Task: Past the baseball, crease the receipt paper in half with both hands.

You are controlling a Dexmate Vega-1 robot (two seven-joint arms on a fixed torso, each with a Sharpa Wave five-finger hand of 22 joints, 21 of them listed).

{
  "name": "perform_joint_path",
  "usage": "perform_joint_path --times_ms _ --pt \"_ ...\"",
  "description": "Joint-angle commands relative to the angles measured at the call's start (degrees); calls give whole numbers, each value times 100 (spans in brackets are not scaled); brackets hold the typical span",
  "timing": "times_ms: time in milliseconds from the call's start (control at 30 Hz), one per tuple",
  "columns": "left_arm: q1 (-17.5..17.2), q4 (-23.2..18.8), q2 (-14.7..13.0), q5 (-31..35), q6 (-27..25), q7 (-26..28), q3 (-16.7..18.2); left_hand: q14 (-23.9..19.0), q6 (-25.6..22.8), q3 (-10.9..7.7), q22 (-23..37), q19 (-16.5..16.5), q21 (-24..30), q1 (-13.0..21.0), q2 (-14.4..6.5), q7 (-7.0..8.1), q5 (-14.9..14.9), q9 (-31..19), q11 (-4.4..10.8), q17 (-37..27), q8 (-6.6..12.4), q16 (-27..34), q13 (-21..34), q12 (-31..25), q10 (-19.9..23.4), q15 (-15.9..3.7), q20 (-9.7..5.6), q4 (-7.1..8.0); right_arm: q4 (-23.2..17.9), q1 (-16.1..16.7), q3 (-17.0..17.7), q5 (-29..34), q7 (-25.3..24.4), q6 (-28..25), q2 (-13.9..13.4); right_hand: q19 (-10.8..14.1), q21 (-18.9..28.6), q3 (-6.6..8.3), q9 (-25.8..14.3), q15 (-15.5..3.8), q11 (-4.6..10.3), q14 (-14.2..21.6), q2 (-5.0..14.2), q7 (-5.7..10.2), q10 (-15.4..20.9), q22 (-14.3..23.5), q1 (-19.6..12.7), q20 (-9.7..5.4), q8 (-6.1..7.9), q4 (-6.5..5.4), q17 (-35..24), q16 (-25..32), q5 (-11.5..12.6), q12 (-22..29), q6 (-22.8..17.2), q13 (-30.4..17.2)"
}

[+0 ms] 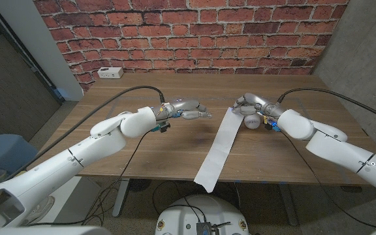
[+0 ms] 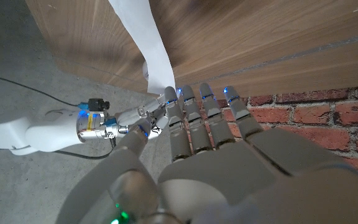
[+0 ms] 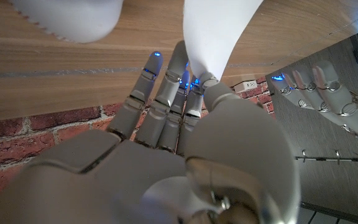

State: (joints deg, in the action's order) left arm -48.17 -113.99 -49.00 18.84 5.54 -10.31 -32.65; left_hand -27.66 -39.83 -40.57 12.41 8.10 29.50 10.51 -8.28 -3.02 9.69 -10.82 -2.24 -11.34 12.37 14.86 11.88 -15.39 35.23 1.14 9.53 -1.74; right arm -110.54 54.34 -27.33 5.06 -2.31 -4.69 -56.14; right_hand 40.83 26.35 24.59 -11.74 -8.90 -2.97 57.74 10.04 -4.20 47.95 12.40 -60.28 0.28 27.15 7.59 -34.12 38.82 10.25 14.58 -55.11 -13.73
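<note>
At the centre right of the head view, the receipt paper [image 1: 222, 145] lies as a long white strip on the wooden worktop [image 1: 175, 153], running from beside the baseball [image 1: 250, 121] at its far end down to the near edge, where its lower end hangs a little over. It looks thin, light and limp, so it should bend with almost no force but also slide, curl or tear if dragged; the far end and the near end are the sensible places to take hold, bringing one onto the other before pressing the fold. The right robot hand [image 1: 249, 106] sits at the strip's far end, just above the ball in the frame, and the right wrist view shows its thumb and fingers [image 3: 166, 93] closed on the paper's end, so it appears to be pinching it, though the contact itself is partly hidden. The left robot hand [image 1: 194, 111] hovers to the left of the strip, near but apart from it, fingers extended and grasping nothing. The ball lies touching or just beside the paper's right edge.
</note>
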Motion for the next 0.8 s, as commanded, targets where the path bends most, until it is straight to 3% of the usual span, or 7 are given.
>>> perform_joint_path --times_ms 33,167,300,433,567,733,800 --pt "77 170 -47 -764 352 -318 26 -383 -293 -152 34 56 89 -7 -243 -44 37 -29 80 7 84 87 25 -113 344 -111 21 136 147 244 186 660 -1269 389 463 -1 63 20 -11 -143 15 -41 21 -79 82 31 -77 -41 35 10 -16 29 7 29 -172 -40" --pt "310 148 -66 -879 44 -921 -184 -445 -295 -541 58 142 192 543 -306 -6 150 -26 98 41 23 56 -4 2 262 -143 6 -275 382 130 122 896 -1594 564 731 -45 73 33 -3 -142 35 -111 19 -67 87 34 -60 -49 34 -13 13 -36 11 21 -179 -54" --pt "533 114 -59 -881 -291 -1404 -404 -208 -249 -602 75 -17 179 755 -314 40 173 -21 182 4 -35 -24 -10 125 49 -166 42 -380 601 -28 -7 1184 -1788 706 932 -69 82 44 2 -157 44 -156 6 -54 83 36 -49 -47 32 -23 30 -82 14 12 -178 -64" --pt "736 -92 -98 -571 -799 -1766 -627 -235 -536 -535 94 -97 194 821 -305 -107 151 -22 172 -53 36 28 -13 118 135 -167 47 -343 763 -197 -155 1630 -1986 702 1066 -134 90 71 11 -176 89 -254 -6 -41 82 38 -38 -66 19 -35 62 -174 23 -1 -158 -77" --pt "935 -234 -84 -308 -1315 -2145 -842 -531 -847 -396 123 47 314 789 -242 -246 119 -19 53 -86 92 171 -17 32 448 -170 -17 -270 892 -348 -244 1926 -2096 615 1176 -187 95 84 17 -194 131 -322 -14 -24 76 39 -19 -72 11 -52 76 -235 29 -13 -149 -87" --pt "1211 -362 -32 137 -1946 -2592 -1170 -834 -1057 -306 150 168 429 583 -184 -411 104 -15 -91 -43 100 223 -22 -23 708 -131 -96 -32 1007 -483 -278 1997 -2066 516 1257 -205 107 92 20 -190 100 -321 -23 -13 93 38 -7 -79 12 -60 86 -260 32 -14 -158 -93" --pt "1268 -438 -32 408 -2113 -2646 -1287 -1138 -1186 -230 165 337 540 437 -120 -455 95 -11 -165 -11 99 288 -25 -45 861 -101 -151 89 1039 -512 -284 2016 -2083 503 1274 -208 115 96 22 -192 104 -326 -25 -3 97 38 -7 -81 11 -60 83 -266 34 -19 -162 -93"
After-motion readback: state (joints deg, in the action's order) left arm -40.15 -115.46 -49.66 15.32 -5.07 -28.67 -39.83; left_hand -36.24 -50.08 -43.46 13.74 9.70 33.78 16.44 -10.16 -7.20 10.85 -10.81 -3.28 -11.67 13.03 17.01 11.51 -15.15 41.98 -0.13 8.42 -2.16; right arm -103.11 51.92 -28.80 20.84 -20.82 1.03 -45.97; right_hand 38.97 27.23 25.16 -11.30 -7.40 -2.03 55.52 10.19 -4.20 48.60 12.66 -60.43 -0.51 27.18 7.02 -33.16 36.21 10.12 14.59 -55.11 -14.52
